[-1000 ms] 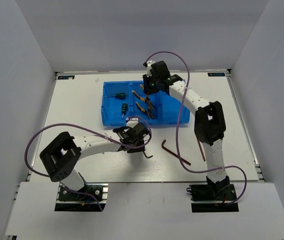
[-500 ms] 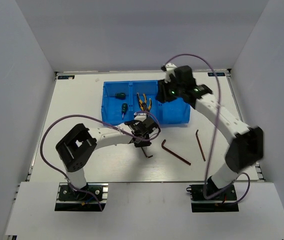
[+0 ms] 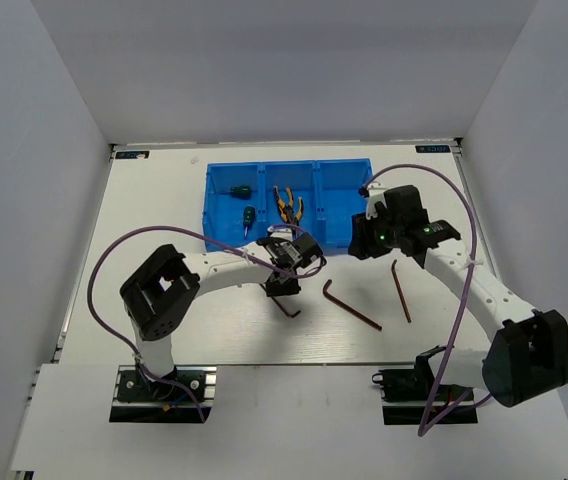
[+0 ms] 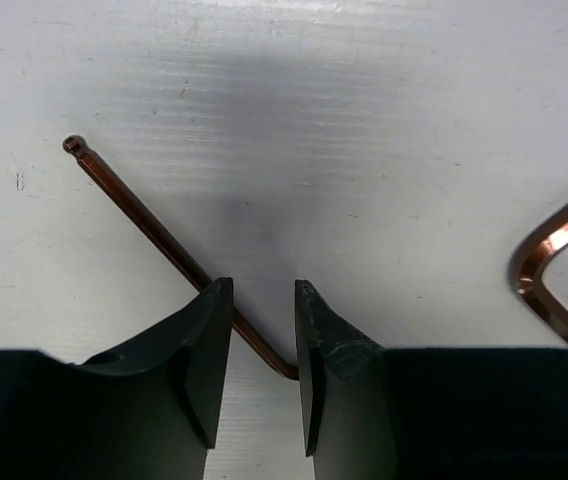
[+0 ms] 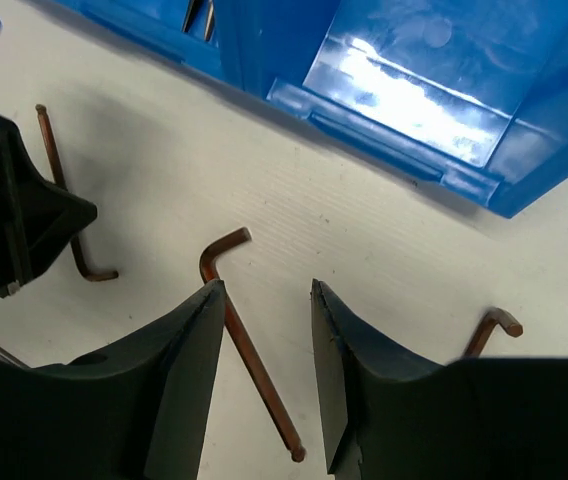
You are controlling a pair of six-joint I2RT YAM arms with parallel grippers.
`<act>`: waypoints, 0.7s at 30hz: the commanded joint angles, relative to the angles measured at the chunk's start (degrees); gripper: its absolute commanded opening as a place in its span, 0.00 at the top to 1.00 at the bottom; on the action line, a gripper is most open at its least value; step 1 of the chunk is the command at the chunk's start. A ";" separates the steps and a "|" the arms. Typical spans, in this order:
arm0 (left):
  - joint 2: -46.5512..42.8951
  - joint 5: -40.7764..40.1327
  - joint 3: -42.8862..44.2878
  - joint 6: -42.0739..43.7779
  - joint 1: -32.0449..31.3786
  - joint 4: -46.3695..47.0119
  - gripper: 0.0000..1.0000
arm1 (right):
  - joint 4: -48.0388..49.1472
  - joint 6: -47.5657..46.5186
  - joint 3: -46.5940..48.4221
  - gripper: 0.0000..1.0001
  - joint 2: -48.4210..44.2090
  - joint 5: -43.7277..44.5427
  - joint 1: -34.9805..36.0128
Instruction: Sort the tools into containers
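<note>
On the white desk (image 3: 164,190), a thin coppery L-shaped hex key (image 4: 154,225) lies diagonally, ball tip up-left in the left wrist view. Its bend sits between the left gripper (image 4: 264,290) jaws, which are slightly apart. The right gripper (image 5: 267,290) jaws, also apart, frame a 2nd hex key (image 5: 247,352) with its bent end nearest the blue 3-compartment plastic bin (image 3: 289,163).

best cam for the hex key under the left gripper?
Left wrist: the hex key close up, ball end to bend, under the left gripper. Top external shows it tiny, half hidden. Right wrist catches it at the frame edge, partly behind that gripper.
</note>
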 commanded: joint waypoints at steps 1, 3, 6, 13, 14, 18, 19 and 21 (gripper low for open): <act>-2.34 -2.92 3.47 -1.63 -0.90 -3.26 0.58 | -0.18 -1.83 -1.29 0.54 -1.76 -2.59 -0.42; -4.44 -3.45 4.09 -2.51 -0.90 -4.32 0.58 | -1.32 -4.81 -3.49 0.56 -1.85 -4.17 -0.33; -7.51 -3.45 2.60 -5.14 -1.51 -5.81 0.58 | -3.60 -10.44 -7.44 0.57 -1.23 -8.03 -0.16; -9.28 -0.46 -3.55 -9.98 -2.04 -3.98 0.58 | 0.26 -16.08 -17.03 0.57 -2.20 -9.63 2.48; -8.15 0.15 -3.56 -9.98 -2.04 -3.97 0.58 | 0.70 -16.43 -17.38 0.56 -2.03 -9.54 2.83; -6.39 0.16 -1.18 -9.98 -2.04 -5.02 0.58 | 2.45 -16.96 -19.05 0.56 -0.45 -8.49 5.54; -6.38 0.16 -1.18 -9.98 -2.04 -5.02 0.58 | 2.89 -16.52 -19.23 0.56 0.17 -8.14 5.99; -7.25 0.16 -1.18 -9.98 -2.04 -5.02 0.58 | 3.25 -16.17 -19.49 0.56 0.79 -7.96 7.57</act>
